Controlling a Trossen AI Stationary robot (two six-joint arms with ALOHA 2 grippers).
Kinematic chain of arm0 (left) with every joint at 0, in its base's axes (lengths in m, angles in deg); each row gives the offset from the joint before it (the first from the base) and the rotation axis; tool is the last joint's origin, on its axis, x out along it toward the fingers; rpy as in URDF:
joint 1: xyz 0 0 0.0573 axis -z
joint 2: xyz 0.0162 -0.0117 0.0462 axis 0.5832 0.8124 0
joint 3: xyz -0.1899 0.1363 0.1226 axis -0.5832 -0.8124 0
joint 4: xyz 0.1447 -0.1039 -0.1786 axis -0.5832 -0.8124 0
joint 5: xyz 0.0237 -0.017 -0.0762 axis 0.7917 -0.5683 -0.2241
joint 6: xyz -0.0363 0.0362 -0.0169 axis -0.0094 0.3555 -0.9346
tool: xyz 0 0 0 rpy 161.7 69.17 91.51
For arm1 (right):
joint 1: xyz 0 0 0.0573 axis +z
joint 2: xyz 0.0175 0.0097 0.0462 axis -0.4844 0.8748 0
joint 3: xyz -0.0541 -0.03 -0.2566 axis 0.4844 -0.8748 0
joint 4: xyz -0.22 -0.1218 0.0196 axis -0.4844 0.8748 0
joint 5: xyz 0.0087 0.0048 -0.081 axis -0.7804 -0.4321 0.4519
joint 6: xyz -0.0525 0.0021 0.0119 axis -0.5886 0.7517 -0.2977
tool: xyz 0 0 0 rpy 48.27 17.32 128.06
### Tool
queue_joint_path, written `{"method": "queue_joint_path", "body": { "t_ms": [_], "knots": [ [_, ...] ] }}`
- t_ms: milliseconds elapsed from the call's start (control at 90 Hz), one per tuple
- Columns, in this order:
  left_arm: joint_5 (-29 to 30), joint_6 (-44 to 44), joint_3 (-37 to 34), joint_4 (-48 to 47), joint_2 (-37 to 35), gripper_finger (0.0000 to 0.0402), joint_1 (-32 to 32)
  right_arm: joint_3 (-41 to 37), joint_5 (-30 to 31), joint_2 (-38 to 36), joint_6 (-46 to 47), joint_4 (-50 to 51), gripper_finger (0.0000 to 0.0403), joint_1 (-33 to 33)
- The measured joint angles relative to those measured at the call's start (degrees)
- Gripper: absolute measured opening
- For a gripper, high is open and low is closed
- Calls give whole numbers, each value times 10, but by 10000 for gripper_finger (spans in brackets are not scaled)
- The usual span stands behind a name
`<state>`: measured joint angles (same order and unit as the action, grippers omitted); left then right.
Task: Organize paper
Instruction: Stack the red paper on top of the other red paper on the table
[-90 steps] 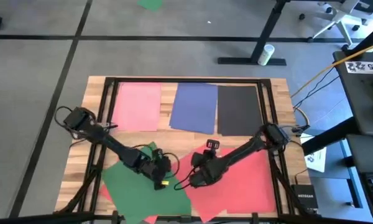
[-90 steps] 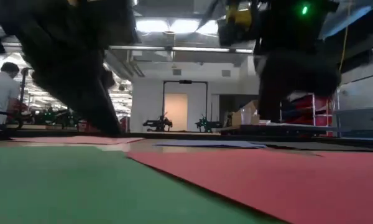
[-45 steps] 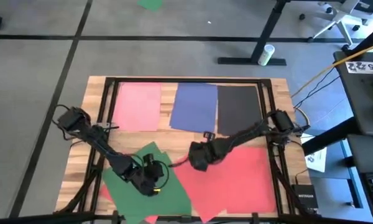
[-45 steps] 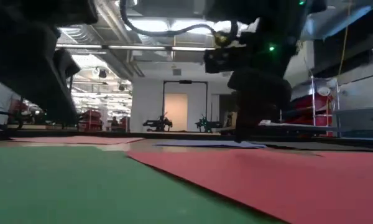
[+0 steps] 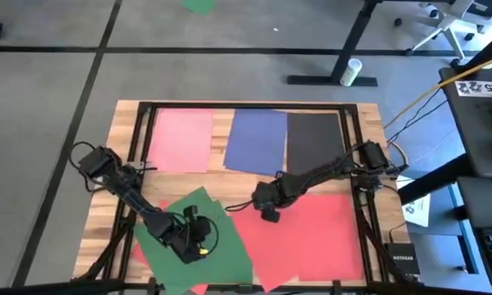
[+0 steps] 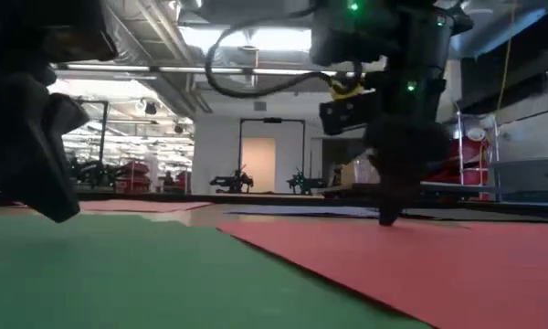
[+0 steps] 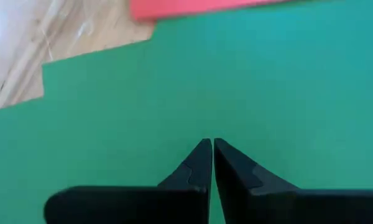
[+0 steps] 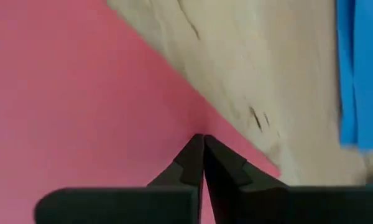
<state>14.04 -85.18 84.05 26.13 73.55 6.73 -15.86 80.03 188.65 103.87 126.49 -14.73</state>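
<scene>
My left gripper (image 7: 208, 146), jaws together, presses the green sheet (image 5: 193, 238) at 7 o'clock. My right gripper (image 8: 203, 142), jaws together, pins the red sheet (image 5: 312, 238)'s edge. Slide flat, light pressure.

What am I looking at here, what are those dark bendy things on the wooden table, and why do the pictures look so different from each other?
Those are two robot arms, each ending in a two-finger gripper. One camera looks straight down at the wooden table, one sits at tabletop level, and one rides on each wrist.

On the table lie coloured paper sheets. Along the far edge, side by side: a pink sheet, a blue sheet and a black sheet. Nearer, a green sheet lies askew beside a large red sheet.

The left gripper points down at the green sheet with its fingers closed together. The right gripper, also closed, has its tips at the edge of the red sheet, next to bare wood. Neither is holding anything; whether the tips press on the paper, I cannot tell.
</scene>
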Motion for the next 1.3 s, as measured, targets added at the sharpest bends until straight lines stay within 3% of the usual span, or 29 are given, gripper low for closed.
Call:
{"method": "queue_joint_path", "body": {
  "t_ms": [489, 667, 878, 1300],
  "knots": [
    [4, -11, 0, -7, 0, 0, 0, -4, 19, -27, 60, 139, 0, 14],
    [4, -11, 0, -7, 0, 0, 0, -4, 33, -61, 35, 14, 0, 28],
    [4, -15, 0, -6, 0, 0, 0, -2, -30, -45, -43, -201, 0, 26],
    [5, -17, 0, -8, -1, 0, 0, 1, -60, 9, -23, -166, 0, 26]
  ]
}}
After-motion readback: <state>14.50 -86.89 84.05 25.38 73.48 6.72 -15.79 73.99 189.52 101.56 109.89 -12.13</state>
